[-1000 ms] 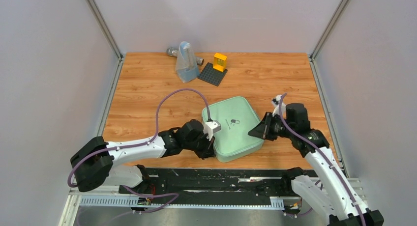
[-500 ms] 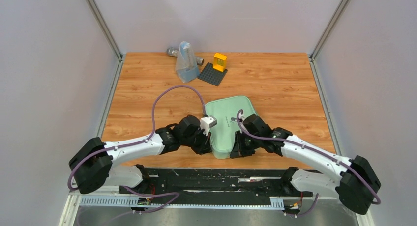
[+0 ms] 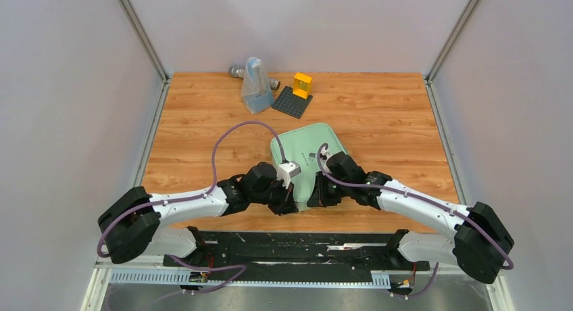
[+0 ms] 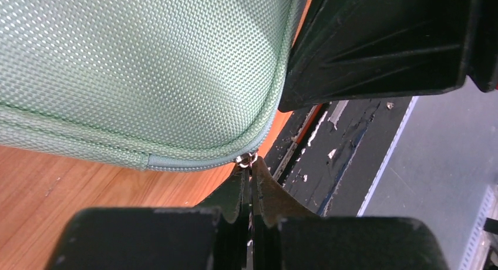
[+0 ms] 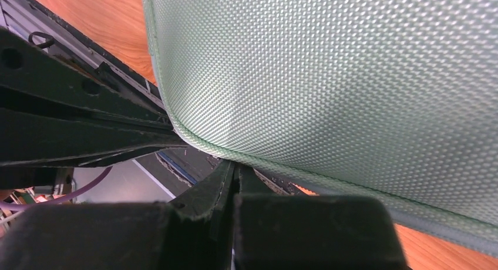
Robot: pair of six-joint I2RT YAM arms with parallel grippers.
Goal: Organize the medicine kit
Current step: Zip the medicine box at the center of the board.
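Note:
The medicine kit (image 3: pixel 305 151), a pale mint-green woven case with a small dark pill logo, lies zipped on the wooden table, its near corner between both grippers. In the left wrist view the kit (image 4: pixel 147 64) fills the top, and my left gripper (image 4: pixel 251 166) is shut on the small metal zipper pull (image 4: pixel 246 160) at its seam. From above, the left gripper (image 3: pixel 288 205) sits at the kit's near-left edge. My right gripper (image 3: pixel 316 201) is shut, its tips (image 5: pixel 235 167) pressed against the seam of the kit (image 5: pixel 329 64); I see no pull between them.
At the back stand a translucent bluish pouch (image 3: pixel 255 88), a dark grey studded baseplate (image 3: pixel 291 103) with a yellow brick (image 3: pixel 302 85), and a grey metal piece (image 3: pixel 236 71). The black base rail (image 3: pixel 290 247) runs just below the grippers. Grey walls enclose the table.
The right arm swung from the kit's right side round to its near edge, close to the left gripper. The kit turned and shifted left and back. The left gripper kept its hold.

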